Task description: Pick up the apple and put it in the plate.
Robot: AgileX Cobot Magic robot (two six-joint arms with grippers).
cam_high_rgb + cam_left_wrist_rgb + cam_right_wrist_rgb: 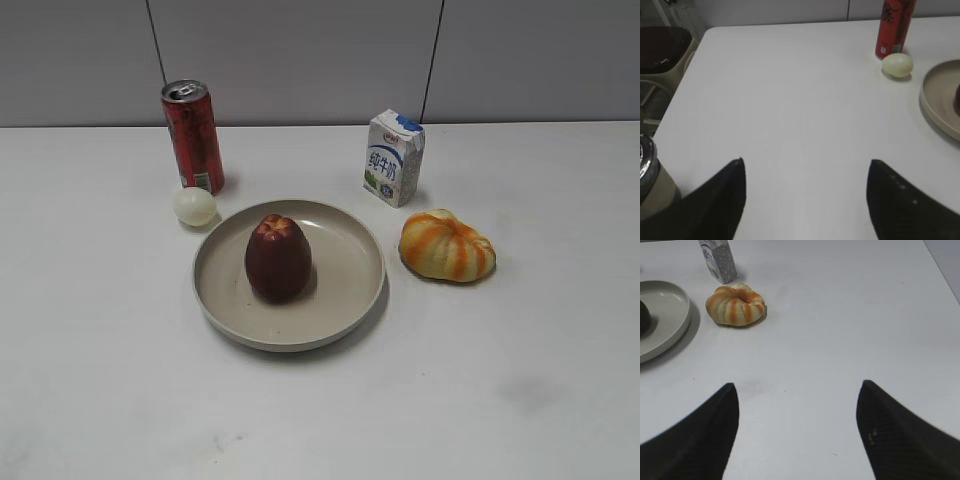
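Nearest, in each wrist view, a gripper hangs over bare white desk [520,400] with its two dark fingers spread wide apart and nothing between them: the left gripper [807,200] near the desk's left edge, the right gripper [797,432] on the right side. Neither shows in the exterior view. Farther in, at the centre of the desk, sits the plate [345,290]. The apple [278,257] stands upright inside it, left of the middle. Right of the plate lies a striped bread bun [446,245]. Just beyond the plate's left rim rests a pale egg [194,206]. Behind the egg stands a red can [193,136], and farther right a small milk carton [393,157].
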